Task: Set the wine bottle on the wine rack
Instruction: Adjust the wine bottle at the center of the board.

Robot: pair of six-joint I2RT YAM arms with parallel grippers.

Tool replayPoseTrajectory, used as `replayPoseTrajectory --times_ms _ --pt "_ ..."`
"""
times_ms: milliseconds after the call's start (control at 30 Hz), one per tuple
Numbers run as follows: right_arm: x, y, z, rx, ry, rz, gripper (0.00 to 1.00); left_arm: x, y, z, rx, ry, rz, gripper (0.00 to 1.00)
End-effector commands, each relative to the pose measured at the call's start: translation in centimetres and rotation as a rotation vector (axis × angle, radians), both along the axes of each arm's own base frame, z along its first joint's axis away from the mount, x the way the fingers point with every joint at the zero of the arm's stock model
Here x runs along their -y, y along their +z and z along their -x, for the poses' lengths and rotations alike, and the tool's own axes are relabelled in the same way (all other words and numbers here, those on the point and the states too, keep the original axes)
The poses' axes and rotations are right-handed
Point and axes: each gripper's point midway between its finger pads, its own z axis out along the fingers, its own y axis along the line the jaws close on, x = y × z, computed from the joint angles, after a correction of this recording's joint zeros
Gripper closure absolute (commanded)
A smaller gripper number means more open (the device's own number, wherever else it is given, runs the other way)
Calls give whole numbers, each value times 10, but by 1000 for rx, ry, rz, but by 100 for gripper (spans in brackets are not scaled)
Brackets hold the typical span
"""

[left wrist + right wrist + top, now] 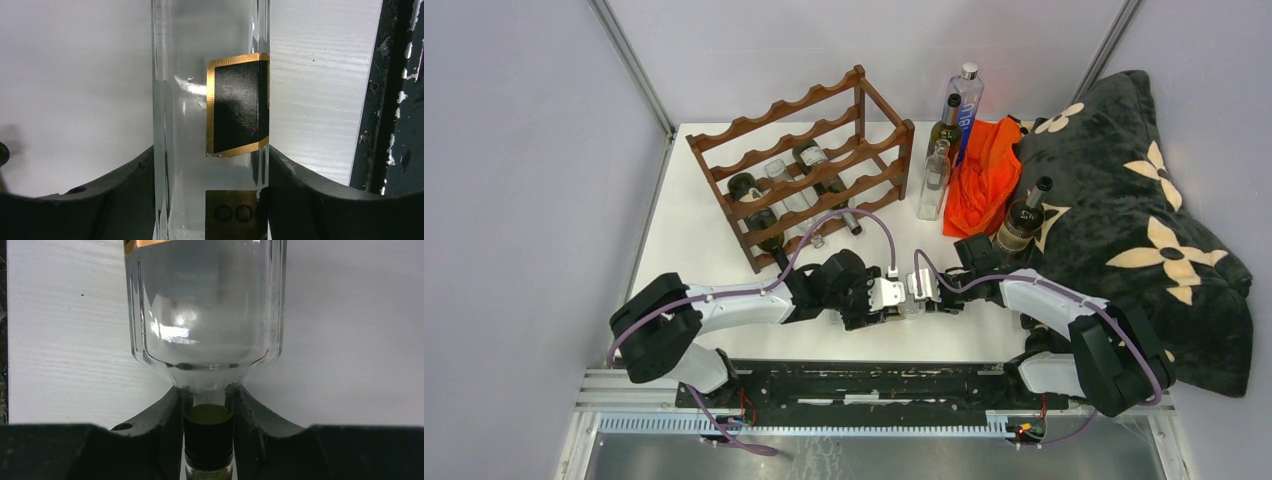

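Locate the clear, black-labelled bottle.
Top view: front centre, before the wine rack. Left gripper holds the clear bottle by its body, right gripper by its neck.

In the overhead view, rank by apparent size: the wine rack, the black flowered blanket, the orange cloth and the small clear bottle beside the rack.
Largest to smallest:
black flowered blanket
wine rack
orange cloth
small clear bottle
No two look alike in size.

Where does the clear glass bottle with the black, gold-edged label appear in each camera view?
Top external: clear glass bottle low centre, mostly hidden where both arms meet.
Left wrist: its labelled body fills the centre, inside the left gripper.
Right wrist: its shoulder top centre, neck inside the right gripper.
Shared landmark: the white tabletop.
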Motion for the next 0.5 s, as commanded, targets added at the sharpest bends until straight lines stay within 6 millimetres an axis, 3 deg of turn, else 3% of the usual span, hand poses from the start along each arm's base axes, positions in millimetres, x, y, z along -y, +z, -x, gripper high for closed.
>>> replayPoseTrajectory --times_ms 0,67,233,300,467 --pt "4 8 -3 21 -26 12 100 23 76 -26 162 99 275 19" --pt "6 12 -3 20 -35 -3 100 19 88 -24 176 119 323 3" --pt "15 26 -9 17 -74 -62 100 9 127 -21 162 199 430 0" --pt "17 32 -7 5 -73 -88 100 9 156 -20 105 268 509 0" --pt "18 44 -3 0 -47 -134 100 21 251 -14 -134 408 679 0"
